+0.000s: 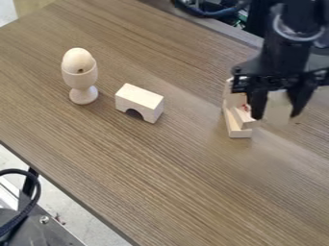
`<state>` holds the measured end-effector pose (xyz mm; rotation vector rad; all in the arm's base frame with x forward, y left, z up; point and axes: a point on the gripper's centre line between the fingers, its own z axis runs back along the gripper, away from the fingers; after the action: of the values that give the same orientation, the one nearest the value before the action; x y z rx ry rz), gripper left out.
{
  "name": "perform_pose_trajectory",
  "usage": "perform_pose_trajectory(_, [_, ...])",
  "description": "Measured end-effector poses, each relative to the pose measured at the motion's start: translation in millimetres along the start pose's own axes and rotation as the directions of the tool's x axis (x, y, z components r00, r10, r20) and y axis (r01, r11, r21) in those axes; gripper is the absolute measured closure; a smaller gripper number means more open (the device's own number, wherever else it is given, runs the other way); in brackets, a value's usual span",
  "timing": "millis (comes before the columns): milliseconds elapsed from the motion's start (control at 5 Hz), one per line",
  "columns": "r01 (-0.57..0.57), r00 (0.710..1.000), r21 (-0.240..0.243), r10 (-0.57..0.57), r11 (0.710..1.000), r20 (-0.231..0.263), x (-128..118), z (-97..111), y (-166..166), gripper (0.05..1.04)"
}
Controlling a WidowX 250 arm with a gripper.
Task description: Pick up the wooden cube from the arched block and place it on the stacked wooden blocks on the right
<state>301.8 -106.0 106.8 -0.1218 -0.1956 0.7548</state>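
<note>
Landmark for all places: the arch block [145, 98], a small pale wooden block with a half-round cutout in its underside, lying on the table.

Surface: brown wood-grain table [160, 173], its grain running at a slant across the view. Below and left of the arch block, past the table edge: a looped black cable [38, 190], a grey metal part [48, 232] with a screw, and pale grey floor [72, 217]. Above and right of the landmark, behind the far edge: blue and black cables [208, 11] among dark equipment.

Objects, left to right. Left of and slightly above the arch block: a pale wooden egg [78, 59] with a small dark spot, seated in a pale turned wooden egg cup [82, 78], upright on its round foot. Right of the arch block, well apart: a group of pale wooden pieces [238, 132], close together, one leaning at a slant; a small red mark shows among them.

Arm: enters from the top right; the black two-finger gripper [276, 118] points down, right of the arch block, just beside and partly in front of the wooden group. A blurred pale piece [278, 107] shows at the gripper. Cannot tell whether it is gripped or stands behind.
</note>
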Motion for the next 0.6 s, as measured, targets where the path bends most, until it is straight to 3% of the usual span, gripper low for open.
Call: perform_pose_trajectory(600, [-0.095,0.995,-0.005,0.095,0.995,0.006,20.8,-7.2,-5.3,0.498])
